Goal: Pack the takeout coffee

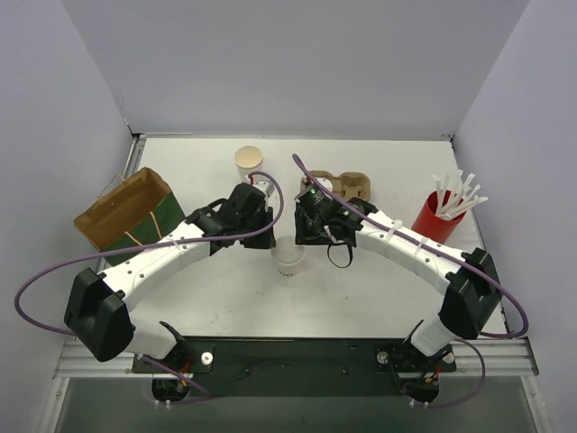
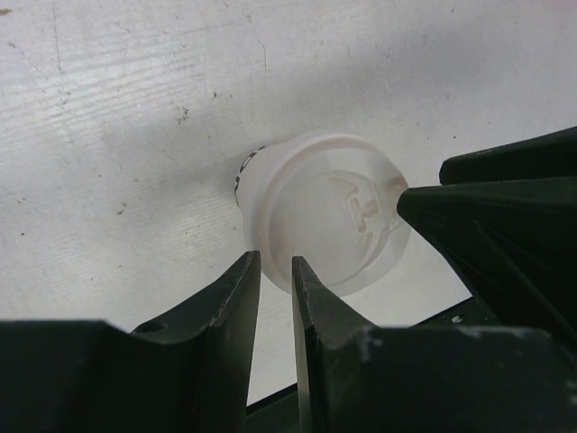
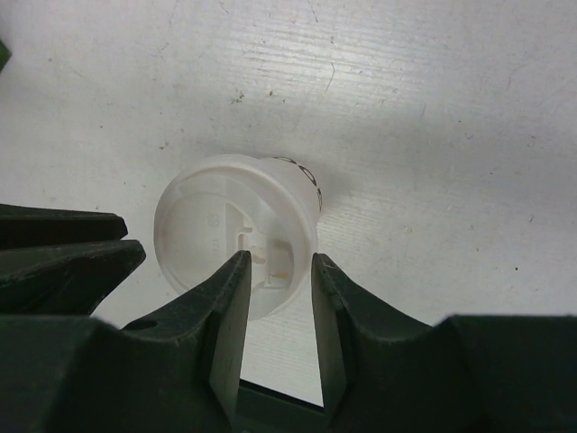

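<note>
Between two arms, one lidded cup stands.

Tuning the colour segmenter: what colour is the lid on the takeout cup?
White, slightly translucent plastic lid; clearest in the right wrist view.

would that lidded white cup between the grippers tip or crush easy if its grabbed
Probably crushes easily: the lidded cup looks like thin paper, so squeeze gently. It stands upright and tapers narrower toward its base, so a sideways push near the lid could tip it.
</note>
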Motion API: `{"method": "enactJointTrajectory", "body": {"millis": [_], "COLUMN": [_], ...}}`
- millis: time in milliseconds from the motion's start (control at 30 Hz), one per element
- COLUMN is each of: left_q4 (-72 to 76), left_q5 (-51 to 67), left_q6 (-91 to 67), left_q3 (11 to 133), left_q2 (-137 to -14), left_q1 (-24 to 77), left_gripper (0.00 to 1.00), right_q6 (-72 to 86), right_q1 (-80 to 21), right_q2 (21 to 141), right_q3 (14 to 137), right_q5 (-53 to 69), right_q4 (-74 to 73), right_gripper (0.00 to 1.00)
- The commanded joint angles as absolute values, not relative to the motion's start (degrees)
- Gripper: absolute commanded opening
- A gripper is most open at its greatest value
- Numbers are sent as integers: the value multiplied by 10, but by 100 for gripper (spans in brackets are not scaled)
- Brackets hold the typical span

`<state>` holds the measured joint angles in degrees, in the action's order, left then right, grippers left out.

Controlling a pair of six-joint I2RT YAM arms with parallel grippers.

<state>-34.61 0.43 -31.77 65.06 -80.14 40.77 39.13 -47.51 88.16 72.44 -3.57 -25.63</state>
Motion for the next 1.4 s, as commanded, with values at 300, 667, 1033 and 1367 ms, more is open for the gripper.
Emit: {"method": "enactJointTrajectory", "body": {"millis": [300,667,1033,1367], "left_q4": [-287,-295,-284,-240], "left_q5": [36,20,10,8], "left_q6": [-338,-331,-337,-365], "left_q3": [608,606,572,497], "left_q2": [-815,-814,-830,-838], "left_q1": [406,406,409,416], "left_gripper": [26,25,18,18], "right_q6": [391,396,416,441], "right_q1": [-477,-478,-478,-483], "right_q2": [910,914,925,926], "right_q3": [718,701,658,594], "right_q5": [-32,-26,-16,-11], "right_q4": [-260,-252,-227,-184], "right_gripper": [24,23,19,19]}}
